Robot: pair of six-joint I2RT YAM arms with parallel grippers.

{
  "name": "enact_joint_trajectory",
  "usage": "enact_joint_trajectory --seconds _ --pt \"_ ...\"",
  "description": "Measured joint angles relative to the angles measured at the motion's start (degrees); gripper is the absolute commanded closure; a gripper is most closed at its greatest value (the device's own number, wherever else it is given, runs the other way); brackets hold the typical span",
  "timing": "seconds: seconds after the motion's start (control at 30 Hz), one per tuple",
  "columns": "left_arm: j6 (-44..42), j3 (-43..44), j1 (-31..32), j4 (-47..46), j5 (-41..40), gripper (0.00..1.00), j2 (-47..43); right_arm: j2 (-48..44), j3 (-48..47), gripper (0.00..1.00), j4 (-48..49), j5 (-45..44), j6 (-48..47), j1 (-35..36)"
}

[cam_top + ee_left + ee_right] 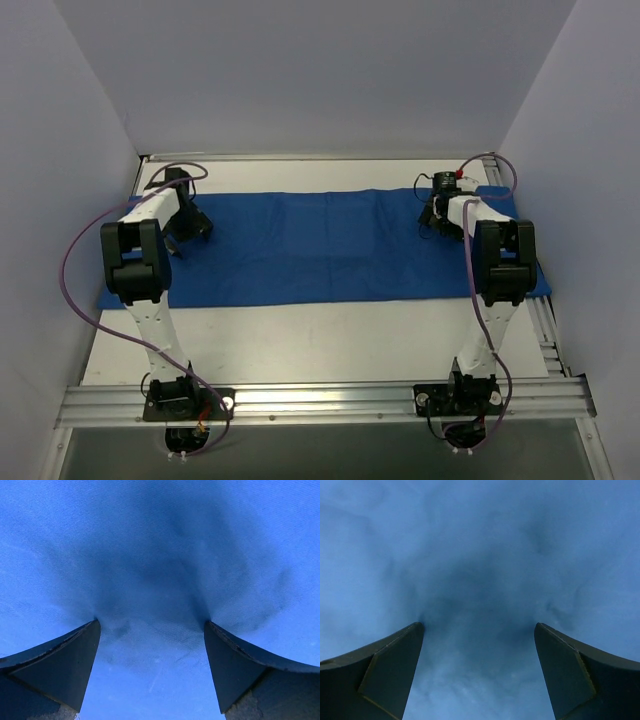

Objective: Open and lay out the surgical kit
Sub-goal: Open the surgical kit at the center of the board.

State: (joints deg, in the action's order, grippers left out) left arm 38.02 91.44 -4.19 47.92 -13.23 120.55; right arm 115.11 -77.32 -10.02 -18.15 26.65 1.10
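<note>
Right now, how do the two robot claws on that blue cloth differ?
The left gripper stands at the left end of the blue cloth, the right gripper at its right end. Cloth under the left gripper looks bright blue; under the right gripper, dim and greyish. Both are open, tips down on it, holding nothing.

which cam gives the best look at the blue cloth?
Top external: the blue cloth shows end to end, spread across the table. Each wrist view shows only a close patch of its fabric, between the open fingers of the left hand and of the right hand.
</note>
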Motion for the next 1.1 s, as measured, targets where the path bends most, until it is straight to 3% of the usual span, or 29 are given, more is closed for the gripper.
enact_joint_trajectory --seconds 0.27,0.63,1.1 --pt "1.8 -0.7 -1.0 -0.2 1.9 0.06 0.0 -0.2 2.1 0.12 1.8 0.0 1.2 -0.4" --pt "2.3 -8.5 -4.2 -2.3 3.9 0.06 -4.9 -4.6 10.8 0.14 8.9 -0.3 4.9 -0.4" --pt "1.8 -10.1 -4.8 -2.4 4.3 0.06 -5.9 -13.6 21.9 0.14 8.6 0.6 6.5 -5.1"
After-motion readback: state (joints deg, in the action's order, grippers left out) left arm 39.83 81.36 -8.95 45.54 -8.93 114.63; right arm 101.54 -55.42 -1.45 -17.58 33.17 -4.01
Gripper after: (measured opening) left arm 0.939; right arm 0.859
